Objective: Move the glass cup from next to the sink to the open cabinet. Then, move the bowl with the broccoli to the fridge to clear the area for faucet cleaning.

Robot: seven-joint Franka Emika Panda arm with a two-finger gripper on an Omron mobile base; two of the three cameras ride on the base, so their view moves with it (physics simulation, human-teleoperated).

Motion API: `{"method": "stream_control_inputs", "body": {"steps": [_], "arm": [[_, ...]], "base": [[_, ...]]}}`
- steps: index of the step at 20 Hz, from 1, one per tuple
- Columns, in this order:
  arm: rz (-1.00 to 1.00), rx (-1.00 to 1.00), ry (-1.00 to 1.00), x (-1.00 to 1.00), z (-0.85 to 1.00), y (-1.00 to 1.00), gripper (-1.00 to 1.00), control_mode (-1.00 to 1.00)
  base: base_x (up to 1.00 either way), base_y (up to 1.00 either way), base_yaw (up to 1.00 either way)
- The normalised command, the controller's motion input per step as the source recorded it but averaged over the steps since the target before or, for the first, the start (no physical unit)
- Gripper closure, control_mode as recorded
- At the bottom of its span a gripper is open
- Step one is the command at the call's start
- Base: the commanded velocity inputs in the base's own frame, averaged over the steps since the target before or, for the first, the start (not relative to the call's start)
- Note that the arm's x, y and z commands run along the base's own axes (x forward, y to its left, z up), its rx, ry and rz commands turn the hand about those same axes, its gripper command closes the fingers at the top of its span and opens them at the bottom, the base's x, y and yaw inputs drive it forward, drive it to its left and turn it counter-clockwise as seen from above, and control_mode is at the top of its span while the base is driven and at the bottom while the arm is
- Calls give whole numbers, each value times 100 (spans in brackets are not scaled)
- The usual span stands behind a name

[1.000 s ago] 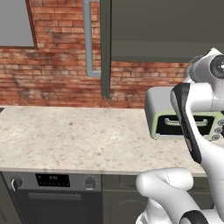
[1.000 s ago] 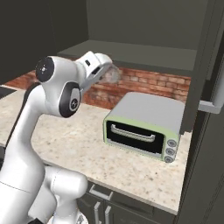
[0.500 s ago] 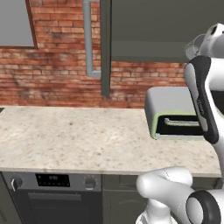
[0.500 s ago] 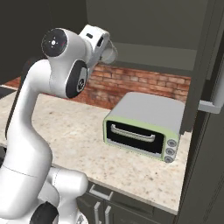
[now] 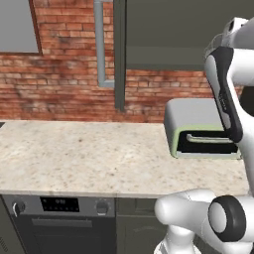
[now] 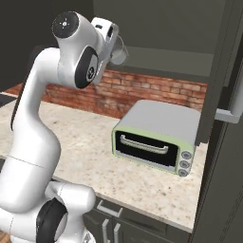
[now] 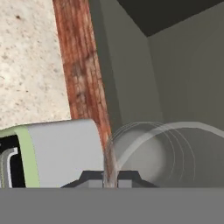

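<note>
Left base view first: arm rising along the right edge of the frame, its upper links reaching to the upper right, up by the open cabinet (image 5: 173, 30) whose dark inside fills the top of the frame. Below it, the toaster oven (image 5: 198, 129) sits at the right on the beige tabletop (image 5: 74, 158), with the brick wall (image 5: 59, 79) behind. I cannot make out the cup here.

Right base view: the pincer (image 6: 114, 47) is raised in the upper left of the frame, level with the cabinet's lower opening, and the glass cup (image 6: 118, 53) sticks out from it toward the cabinet, well above the toaster oven. I read this as the first step, carrying the cup into the cabinet; the bowl and fridge leg isn't started.

Hand view: the two dark tips at the bottom centre are drawn nearly together with the cup's translucent wall pinched between them, its rim arcing across the lower right of the frame. Beyond the cup lies the cabinet's grey interior, the toaster oven at lower left.

My judgement of the next move: push forward until the cup is over the inner shelf, bring it upright and down to the shelf, then part the tips and back straight out.
</note>
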Motion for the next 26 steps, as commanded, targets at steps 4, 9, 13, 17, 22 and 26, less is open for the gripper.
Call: {"method": "stream_control_inputs", "body": {"steps": [4,9,13,17,22,26], "arm": [[0,-6,11,78,0,0,100,-100],[0,-1,17,87,-8,-10,100,-100],[0,0,13,80,-2,-22,100,-100],[0,0,4,81,-3,-29,100,-100],[0,-3,-8,17,0,-23,100,-100],[0,-3,-16,-16,0,-10,100,-100]], "base": [[0,0,0],[0,0,0],[0,0,0],[0,0,0],[0,0,0],[0,0,0]]}}
